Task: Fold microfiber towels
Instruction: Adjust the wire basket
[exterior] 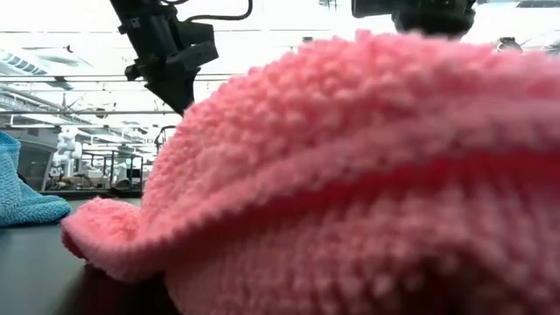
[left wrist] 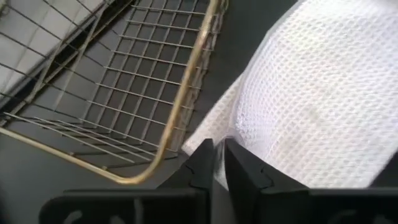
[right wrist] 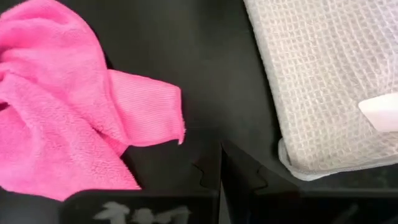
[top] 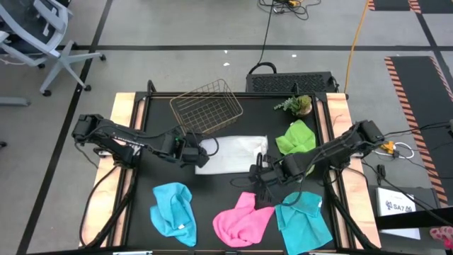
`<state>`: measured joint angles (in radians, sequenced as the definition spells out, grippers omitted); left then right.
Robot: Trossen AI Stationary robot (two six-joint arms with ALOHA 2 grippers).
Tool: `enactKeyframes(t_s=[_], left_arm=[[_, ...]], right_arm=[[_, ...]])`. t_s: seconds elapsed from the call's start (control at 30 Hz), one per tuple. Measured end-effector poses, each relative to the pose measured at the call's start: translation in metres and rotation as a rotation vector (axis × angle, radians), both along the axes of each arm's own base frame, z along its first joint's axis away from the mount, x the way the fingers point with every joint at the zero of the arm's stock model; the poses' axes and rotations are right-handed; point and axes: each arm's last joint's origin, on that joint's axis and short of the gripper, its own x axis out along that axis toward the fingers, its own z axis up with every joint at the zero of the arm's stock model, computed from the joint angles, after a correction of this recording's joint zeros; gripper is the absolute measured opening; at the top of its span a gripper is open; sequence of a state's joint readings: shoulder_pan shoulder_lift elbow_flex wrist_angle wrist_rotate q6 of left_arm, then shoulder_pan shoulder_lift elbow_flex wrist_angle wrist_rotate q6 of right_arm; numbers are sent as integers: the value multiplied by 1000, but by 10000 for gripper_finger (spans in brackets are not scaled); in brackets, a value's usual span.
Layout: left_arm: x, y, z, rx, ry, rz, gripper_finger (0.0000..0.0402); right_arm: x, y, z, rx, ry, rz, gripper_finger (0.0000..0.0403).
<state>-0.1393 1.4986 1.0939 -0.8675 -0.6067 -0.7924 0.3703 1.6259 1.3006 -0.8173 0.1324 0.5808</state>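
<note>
**White towel half done, both grippers at its edges: snag and drag risks**

Table (top: pixel 141 205): black mat, towels spread from centre toward 6 o'clock. Copper wire basket (top: pixel 207 106) sits at 12 o'clock, tilted, its rim just beside the white-grey towel's far-left corner.

White-grey towel (top: pixel 233 154): centre of table, lying flat as a rectangle, looks partly folded. Judged the one in hand.

Other towels, all crumpled and unfolded: cyan towel (top: pixel 173 211) at 7 o'clock, pink towel (top: pixel 243 221) at 6, second cyan towel (top: pixel 303 221) at 5, lime green towel (top: pixel 297 138) at 2 near the small plant (top: pixel 297 105).

Left gripper (top: pixel 197 156): at the white towel's 9 o'clock edge. The left wrist view shows the fingers (left wrist: pixel 202 163) standing a narrow slit apart right at the cloth corner; whether cloth sits between them I cannot tell.

Right gripper (top: pixel 256 173): at the towel's 5 o'clock corner, closed tight on nothing, between white and pink cloth.

Risks, judged:
- Left arm lifting with a corner caught in the slit would undo the fold.
- Left arm swinging toward 12 could knock the basket.
- Right gripper heading to 6 could drag the white corner.
</note>
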Motion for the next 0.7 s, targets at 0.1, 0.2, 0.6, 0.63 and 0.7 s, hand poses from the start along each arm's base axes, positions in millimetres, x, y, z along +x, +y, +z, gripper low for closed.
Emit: enactKeyframes(t_s=[0.1, 0.2, 0.6, 0.63, 0.7], left_arm=[[0, 6, 0, 8, 24, 0, 62], [-2, 12, -1, 10, 50, 11, 80], [0, 54, 2, 5, 32, 107, 77], [-1, 57, 2, -9, 30, 116, 69], [-2, 60, 4, -37, 15, 130, 47]], right_arm=[[0, -1, 1, -3, -3, 13, 0], [0, -1, 0, -5, -1, 16, 0], [2, -16, 8, -37, -37, -10, 0], [2, -18, 10, -42, -47, -19, 0], [0, -23, 16, -59, -70, -30, 0]])
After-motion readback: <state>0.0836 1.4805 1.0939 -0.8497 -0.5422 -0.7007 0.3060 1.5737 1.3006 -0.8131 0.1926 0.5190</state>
